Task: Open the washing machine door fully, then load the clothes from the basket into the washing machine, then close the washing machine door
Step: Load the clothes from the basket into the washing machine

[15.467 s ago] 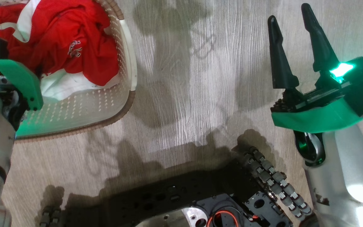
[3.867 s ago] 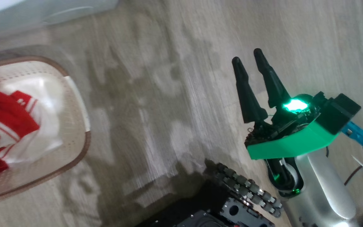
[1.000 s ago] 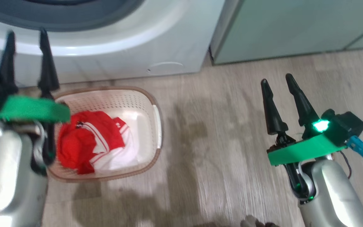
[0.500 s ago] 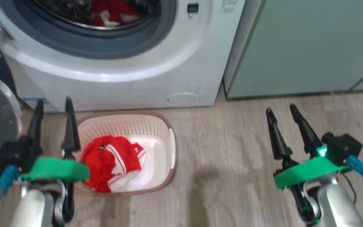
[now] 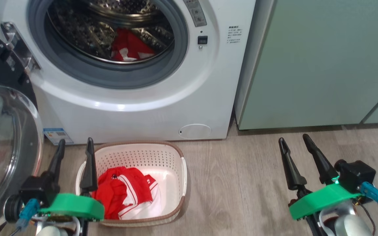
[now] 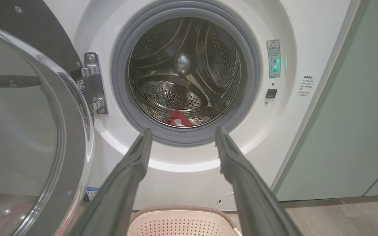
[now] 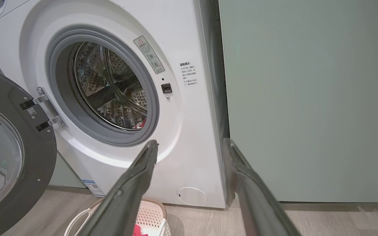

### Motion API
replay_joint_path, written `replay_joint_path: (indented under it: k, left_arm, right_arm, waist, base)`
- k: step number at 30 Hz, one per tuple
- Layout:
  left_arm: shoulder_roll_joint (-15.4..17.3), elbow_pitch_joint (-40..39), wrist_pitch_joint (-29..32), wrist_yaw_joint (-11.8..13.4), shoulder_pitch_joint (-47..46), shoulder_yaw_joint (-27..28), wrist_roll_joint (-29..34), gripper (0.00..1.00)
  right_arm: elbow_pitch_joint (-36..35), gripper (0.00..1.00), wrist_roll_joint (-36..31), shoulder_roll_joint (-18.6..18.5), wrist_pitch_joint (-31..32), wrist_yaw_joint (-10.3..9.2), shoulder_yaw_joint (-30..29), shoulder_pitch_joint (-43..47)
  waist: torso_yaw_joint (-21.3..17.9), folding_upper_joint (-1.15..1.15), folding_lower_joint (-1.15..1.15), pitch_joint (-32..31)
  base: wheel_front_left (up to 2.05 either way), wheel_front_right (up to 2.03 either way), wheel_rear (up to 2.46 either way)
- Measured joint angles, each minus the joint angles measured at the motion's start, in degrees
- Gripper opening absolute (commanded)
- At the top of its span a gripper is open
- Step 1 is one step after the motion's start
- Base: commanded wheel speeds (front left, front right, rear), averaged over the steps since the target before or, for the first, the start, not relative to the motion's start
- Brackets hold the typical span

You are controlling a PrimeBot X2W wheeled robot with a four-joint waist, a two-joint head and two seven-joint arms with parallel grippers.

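Both pairs of jaws stand released and empty, left gripper [image 5: 75, 141] and right gripper [image 5: 293, 137] pointing to 12 o'clock. At the left gripper's 3 o'clock sits the basket [image 5: 183, 170] with red clothes [image 5: 123, 193]. At 12 is the washing machine [image 5: 208, 82], with its door [image 5: 8, 141] open at 9. Probably another red garment [image 5: 128, 46] lies in the drum [image 5: 77, 32].

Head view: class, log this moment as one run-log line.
door open | drum: one red garment inside | basket: holds clothes | left gripper open, empty | right gripper open, empty
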Motion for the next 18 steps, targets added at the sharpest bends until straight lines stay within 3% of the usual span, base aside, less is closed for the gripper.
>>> replay_joint_path:
  k: [18]
  left_arm:
    - [-0.5, 1.9, 0.0, -1.4, 0.8, 1.3, 1.3, 1.00]
  right_arm:
    - [-1.1, 1.00, 0.0, 0.0, 0.5, 0.00, -0.1, 0.5]
  waist:
    - [-0.2, 0.00, 0.00, 0.1]
  base:
    - [0.00, 0.00, 0.00]
